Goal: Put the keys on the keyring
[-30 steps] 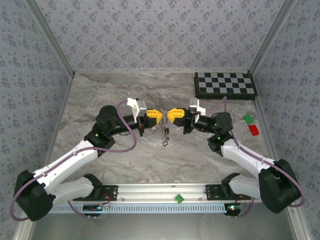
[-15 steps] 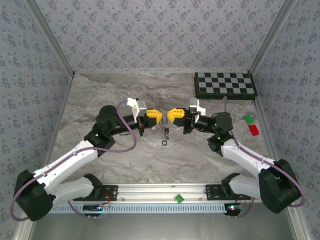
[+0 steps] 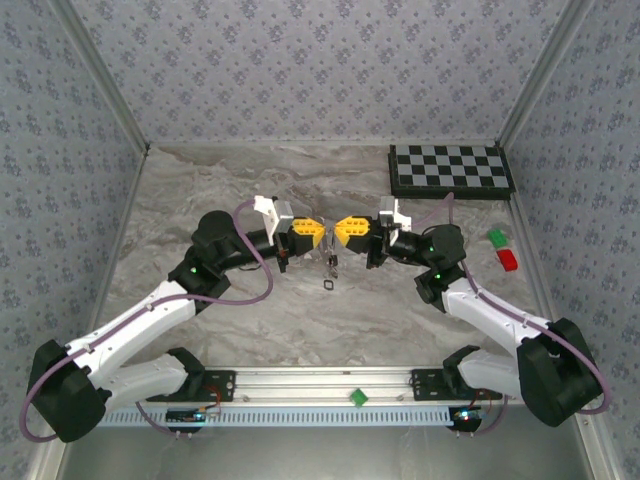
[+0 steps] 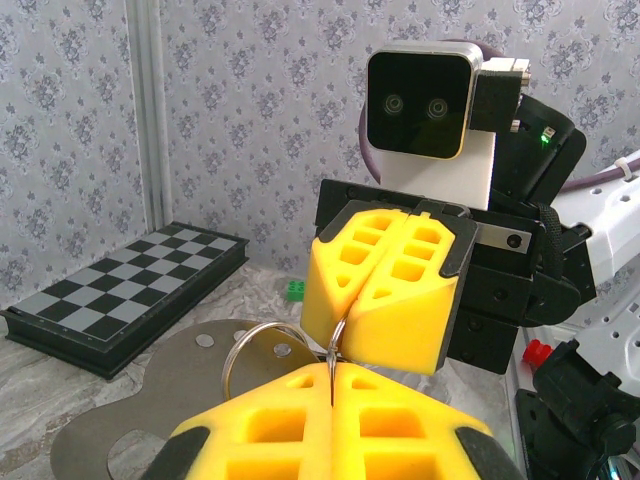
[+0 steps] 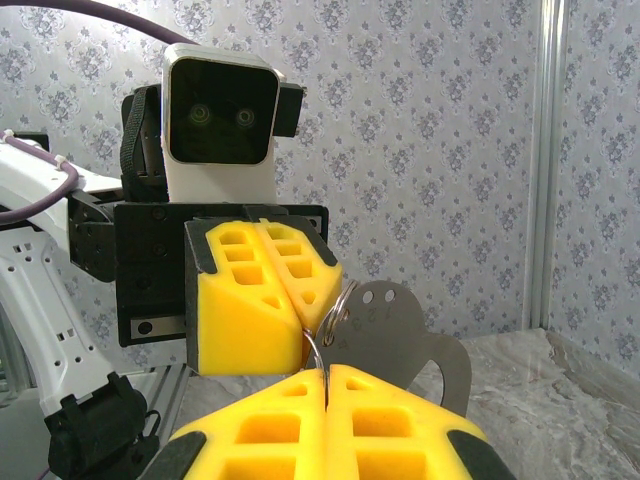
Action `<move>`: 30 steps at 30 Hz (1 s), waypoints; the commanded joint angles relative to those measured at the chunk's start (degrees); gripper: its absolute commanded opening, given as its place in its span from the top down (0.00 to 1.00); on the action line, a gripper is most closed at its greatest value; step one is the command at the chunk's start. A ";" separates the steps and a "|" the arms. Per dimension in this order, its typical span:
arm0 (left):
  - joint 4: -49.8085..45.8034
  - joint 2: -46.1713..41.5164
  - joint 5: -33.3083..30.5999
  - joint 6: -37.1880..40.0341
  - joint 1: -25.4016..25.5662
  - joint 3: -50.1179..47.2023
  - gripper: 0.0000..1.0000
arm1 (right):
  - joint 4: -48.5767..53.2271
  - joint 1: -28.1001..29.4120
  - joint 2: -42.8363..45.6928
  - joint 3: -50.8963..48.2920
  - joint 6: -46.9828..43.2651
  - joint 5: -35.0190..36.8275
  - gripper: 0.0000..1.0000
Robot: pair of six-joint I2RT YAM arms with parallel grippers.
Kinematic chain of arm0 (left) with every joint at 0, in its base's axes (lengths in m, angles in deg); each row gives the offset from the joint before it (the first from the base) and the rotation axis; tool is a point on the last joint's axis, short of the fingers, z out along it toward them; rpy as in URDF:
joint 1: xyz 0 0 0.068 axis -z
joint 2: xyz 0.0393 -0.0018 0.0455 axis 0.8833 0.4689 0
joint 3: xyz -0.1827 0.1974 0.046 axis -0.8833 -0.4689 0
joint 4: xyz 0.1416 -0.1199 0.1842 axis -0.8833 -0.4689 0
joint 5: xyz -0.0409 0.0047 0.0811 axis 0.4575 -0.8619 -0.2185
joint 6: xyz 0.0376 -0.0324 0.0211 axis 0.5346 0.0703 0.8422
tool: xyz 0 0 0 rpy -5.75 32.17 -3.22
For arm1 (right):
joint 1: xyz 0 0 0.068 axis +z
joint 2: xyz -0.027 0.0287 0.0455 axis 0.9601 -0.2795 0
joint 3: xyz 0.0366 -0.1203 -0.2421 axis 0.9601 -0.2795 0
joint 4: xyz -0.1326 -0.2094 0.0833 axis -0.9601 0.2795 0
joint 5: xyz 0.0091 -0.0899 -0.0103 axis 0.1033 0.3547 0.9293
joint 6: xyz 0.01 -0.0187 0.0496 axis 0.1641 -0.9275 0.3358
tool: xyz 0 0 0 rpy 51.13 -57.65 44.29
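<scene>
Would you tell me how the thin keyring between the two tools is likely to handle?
The keyring is thin wire, so probably light and stiff yet prone to pivot in the grip. The left tool and right tool pinch only its edge, so it may slip. The grey plate seemingly on it would likely swing.

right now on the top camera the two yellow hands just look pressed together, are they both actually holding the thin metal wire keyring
observer: yes, the wrist cameras show the left hand and the right hand each shut on the thin silver wire keyring.
operator: anything on it already
observer: a flat grey metal tag with round holes hangs from it, apparently threaded through one of the holes.
</scene>
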 commanded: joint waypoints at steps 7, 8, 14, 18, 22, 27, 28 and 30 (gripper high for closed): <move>2.00 0.33 0.09 0.63 0.23 2.21 1.00 | -0.65 0.49 -0.12 2.05 -0.33 -1.15 1.00; 2.00 0.24 0.12 0.59 0.17 2.18 1.00 | -0.61 0.40 -0.08 1.89 -0.44 -0.68 1.00; 1.91 -0.26 -0.49 0.85 0.20 1.98 1.00 | -0.90 -0.15 0.52 1.30 -0.42 0.86 1.00; 1.95 -0.28 -0.66 0.88 0.24 1.98 1.00 | -0.90 -0.21 0.43 1.35 -0.43 0.77 1.00; 1.90 -0.46 -1.24 0.89 0.17 1.98 1.00 | -1.03 -0.21 0.32 1.33 -0.29 0.76 1.00; 1.84 -0.39 -1.39 1.01 0.18 1.98 1.00 | -0.98 -0.15 0.23 1.43 -0.29 0.59 1.00; 1.83 -0.38 -1.15 0.98 0.25 1.98 1.00 | -1.00 -0.21 0.23 1.43 -0.33 0.52 1.00; 1.91 -0.22 -0.83 0.90 0.17 2.10 1.00 | -0.99 -0.12 0.16 1.52 -0.28 0.33 1.00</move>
